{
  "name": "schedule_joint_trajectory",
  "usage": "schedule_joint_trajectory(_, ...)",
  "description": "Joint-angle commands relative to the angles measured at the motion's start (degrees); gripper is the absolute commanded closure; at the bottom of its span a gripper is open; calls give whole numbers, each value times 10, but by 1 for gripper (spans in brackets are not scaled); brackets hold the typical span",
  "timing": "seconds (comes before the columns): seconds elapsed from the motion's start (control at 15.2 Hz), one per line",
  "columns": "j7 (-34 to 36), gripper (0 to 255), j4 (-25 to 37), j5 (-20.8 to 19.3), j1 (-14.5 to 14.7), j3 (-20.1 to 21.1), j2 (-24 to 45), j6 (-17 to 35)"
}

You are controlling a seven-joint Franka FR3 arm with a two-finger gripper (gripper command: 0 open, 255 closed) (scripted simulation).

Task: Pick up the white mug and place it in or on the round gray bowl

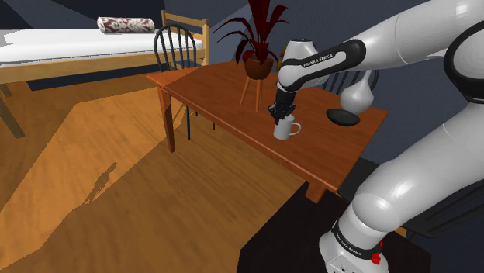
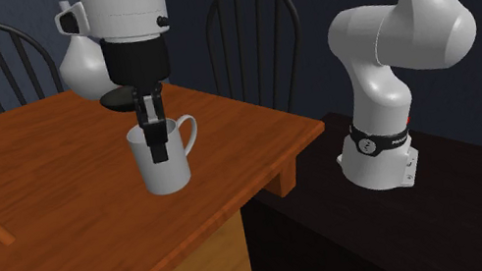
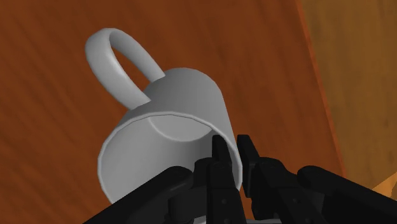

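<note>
— Near the middle of the counter [image 1: 225,89] in the shoulder view, what?
— White mug [image 1: 286,129], pinched at the rim by the black hand [image 1: 277,116], handle [image 1: 297,128] toward that view's right. Dark round bowl [image 1: 342,117] near it on the right, apart from it, with a white round-bellied vase [image 1: 357,95] just behind. Farther back, a red-leaved plant [image 1: 258,65] in a pot, then a dark chair [image 1: 174,43] and a bed [image 1: 70,48].
— Mug down or lifted?
— Cannot tell from here; base close over the wood at most.
— Over in the second exterior view?
— Mug [image 2: 165,171] upright, handle to that view's right. One finger [image 2: 158,138] down the outside wall, the other inside; hand [image 2: 158,149] clenched on the rim. Bowl [image 2: 116,101] behind the hand, farther back on the counter [image 2: 29,193], clearly separate from the mug. Two dark chairs [image 2: 247,29] behind, black stand [image 2: 441,217] at the right under the arm's base.
— And along the wrist?
— Open mouth of the mug [image 3: 184,102] turned toward the camera, its wall squeezed between the two black fingers [image 3: 218,162], handle on the side away from them. Reddish counter underneath, paler floor [image 3: 362,57] past its edge.
</note>
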Motion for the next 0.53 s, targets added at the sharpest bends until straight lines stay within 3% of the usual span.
schedule_joint_trajectory(0.0,0,255,0,0,0,0,0,0)
schedule_joint_trajectory(0.46,0,255,20,0,0,2,-13,-33)
